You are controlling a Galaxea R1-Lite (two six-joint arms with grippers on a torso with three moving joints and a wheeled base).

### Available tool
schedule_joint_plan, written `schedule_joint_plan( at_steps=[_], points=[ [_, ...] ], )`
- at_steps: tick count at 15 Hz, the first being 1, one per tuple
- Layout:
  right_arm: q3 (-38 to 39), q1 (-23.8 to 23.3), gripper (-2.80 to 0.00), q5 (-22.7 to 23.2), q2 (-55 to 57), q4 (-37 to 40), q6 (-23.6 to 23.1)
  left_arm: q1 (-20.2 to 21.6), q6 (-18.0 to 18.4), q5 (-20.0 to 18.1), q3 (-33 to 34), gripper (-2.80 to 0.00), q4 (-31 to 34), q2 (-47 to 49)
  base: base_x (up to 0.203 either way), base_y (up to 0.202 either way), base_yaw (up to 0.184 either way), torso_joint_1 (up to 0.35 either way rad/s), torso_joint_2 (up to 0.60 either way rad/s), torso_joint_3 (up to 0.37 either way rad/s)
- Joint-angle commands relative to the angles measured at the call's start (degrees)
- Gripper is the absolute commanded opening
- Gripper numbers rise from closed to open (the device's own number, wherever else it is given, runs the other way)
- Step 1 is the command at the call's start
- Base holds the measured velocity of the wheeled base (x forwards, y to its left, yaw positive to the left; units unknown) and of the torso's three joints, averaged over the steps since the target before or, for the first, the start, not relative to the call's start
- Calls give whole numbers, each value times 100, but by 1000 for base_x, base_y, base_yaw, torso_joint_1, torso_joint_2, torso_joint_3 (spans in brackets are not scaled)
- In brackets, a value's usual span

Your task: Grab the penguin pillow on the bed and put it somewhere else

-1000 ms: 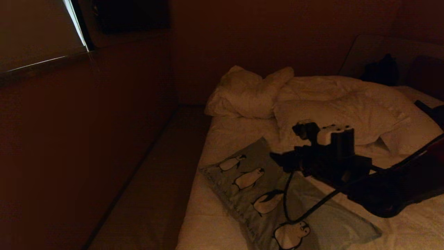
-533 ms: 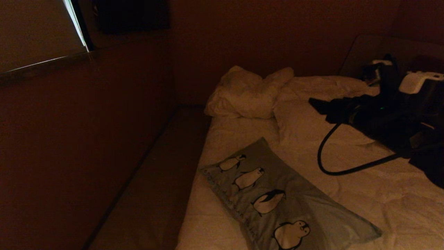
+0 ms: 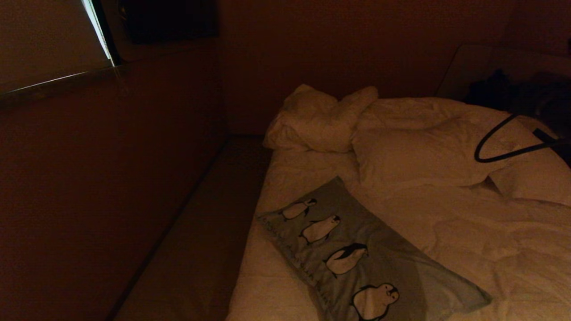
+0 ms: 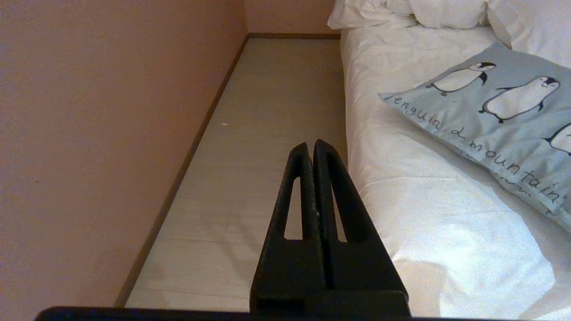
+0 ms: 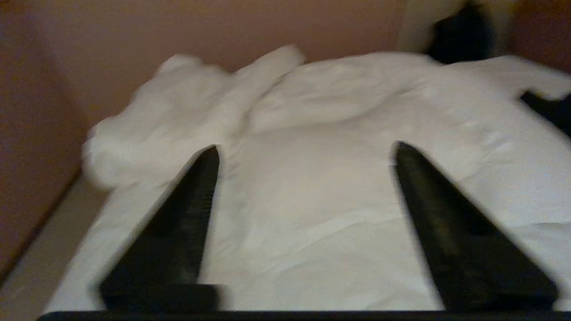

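**Both grippers empty, penguin pillow lying on the bed**

The right gripper [image 5: 305, 149] has its two dark fingers spread well apart with nothing between them; only white bedding shows in the gap. It hangs above the bed [image 5: 312, 232], facing the far end where the white pillows [image 5: 178, 116] are heaped against the wall. In the head view just a loop of black cable [image 3: 499, 142] shows at the far right edge.

The left gripper [image 4: 312, 145] is clenched, its fingers pressed together and holding nothing. It sits beside the left edge of the bed, over the pale floor [image 4: 267, 133] that runs between the bed and the wall [image 4: 89, 133].

The penguin pillow [image 3: 357, 249] lies flat on the near left part of the bed, set at a slant, one corner toward the far pillows and the other toward the near right. Its row of penguins faces up, with lettering along the edge nearest the left side of the bed. Neither gripper touches it.

A rumpled white duvet [image 3: 424, 151] lies farther back on the bed.
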Motion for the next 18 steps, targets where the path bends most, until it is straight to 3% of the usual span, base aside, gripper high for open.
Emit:
schedule_joint_plan(
  at_steps=[1,3,8,18],
  points=[
    [-215,-292,-280,95,6,-16,201,-1,3,2,0,-280,-1,-5,0,0,0,0,0,0],
    [-344,-433,-280,99,-158,131,303,6,-1,2,0,-280,-1,2,0,0,0,0,0,0],
    [-868,-833,-280,122,-867,1587,909,-2,-1,2,0,-280,-1,2,0,0,0,0,0,0],
    [-221,-890,-280,103,-2638,1943,669,6,-1,2,0,-280,-1,-4,0,0,0,0,0,0]
  ],
)
